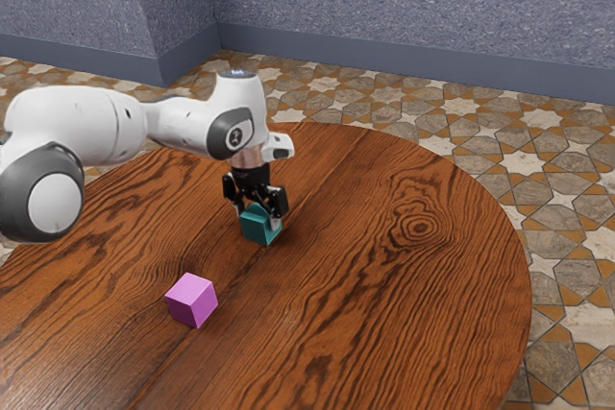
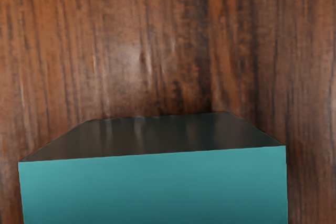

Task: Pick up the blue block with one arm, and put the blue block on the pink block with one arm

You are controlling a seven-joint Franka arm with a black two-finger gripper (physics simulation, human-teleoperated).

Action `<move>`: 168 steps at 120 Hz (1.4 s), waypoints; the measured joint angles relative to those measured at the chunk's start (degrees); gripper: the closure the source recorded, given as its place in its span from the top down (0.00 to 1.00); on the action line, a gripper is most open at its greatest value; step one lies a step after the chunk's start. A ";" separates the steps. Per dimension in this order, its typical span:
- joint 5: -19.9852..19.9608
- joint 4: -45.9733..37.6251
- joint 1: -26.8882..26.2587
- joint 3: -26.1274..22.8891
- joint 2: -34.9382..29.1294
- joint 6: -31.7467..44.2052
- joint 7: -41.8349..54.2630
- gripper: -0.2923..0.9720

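Gripper clamped on the blue block near the middle of the round wooden table.

The black fingers stand against two opposite sides of the teal-blue cube, high on its upper half. I cannot tell whether its base rests on the wood or hangs just above it. The pink block sits well apart, nearer the table's near edge. The cube looks rigid, light and smooth-faced, so it could slip or twist. A square, centred hold on its flat parallel faces seems best, clear of the corners.
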 joint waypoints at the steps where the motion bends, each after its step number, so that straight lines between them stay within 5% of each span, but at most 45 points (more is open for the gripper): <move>1: 0.00 0.03 0.00 0.00 0.04 0.01 0.03 0.75; 34: -0.36 0.20 0.03 0.32 0.27 0.97 0.71 0.54; 71: -0.05 1.32 0.36 0.54 -1.11 0.91 0.54 0.50; 81: 0.02 -2.53 0.37 0.45 -7.34 0.03 0.21 0.50; 123: -4.52 -47.67 0.48 0.58 -44.06 6.98 -1.88 0.51; 168: -5.96 -58.98 1.73 1.50 -52.75 10.38 -3.01 0.51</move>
